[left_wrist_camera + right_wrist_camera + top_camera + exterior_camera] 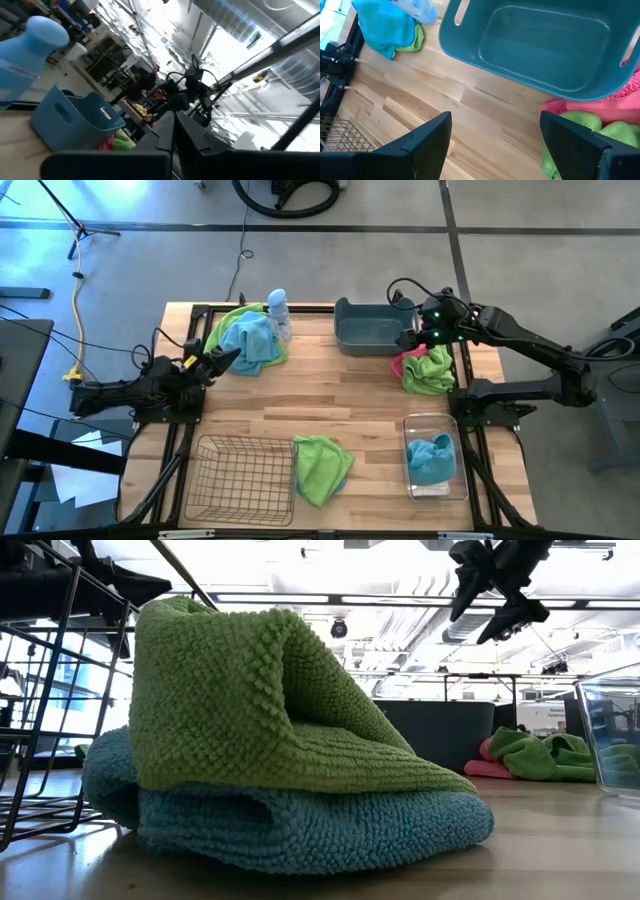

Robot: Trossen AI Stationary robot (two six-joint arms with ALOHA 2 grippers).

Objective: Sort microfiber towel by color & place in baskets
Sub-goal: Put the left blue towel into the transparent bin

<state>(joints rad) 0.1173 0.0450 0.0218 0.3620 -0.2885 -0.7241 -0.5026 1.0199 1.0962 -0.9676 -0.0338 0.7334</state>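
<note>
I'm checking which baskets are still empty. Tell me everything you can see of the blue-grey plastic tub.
The blue-grey plastic tub is a rounded rectangle with smooth walls and slot handles cut into its ends. It stands upright at the table's far edge and is empty, its bare floor showing in the right wrist view. A pink towel topped by a green towel lies against its near right corner. The open right gripper hovers there.

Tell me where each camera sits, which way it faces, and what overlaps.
High: overhead, straight down; both arms, left gripper, right gripper.
Low: table level, behind the green-on-blue towels; both grippers overhead.
Left wrist: looks across at the tub; own shut fingers.
Right wrist: looks down on the tub; open fingers.
Shared: the tub, in both wrist views.
</note>
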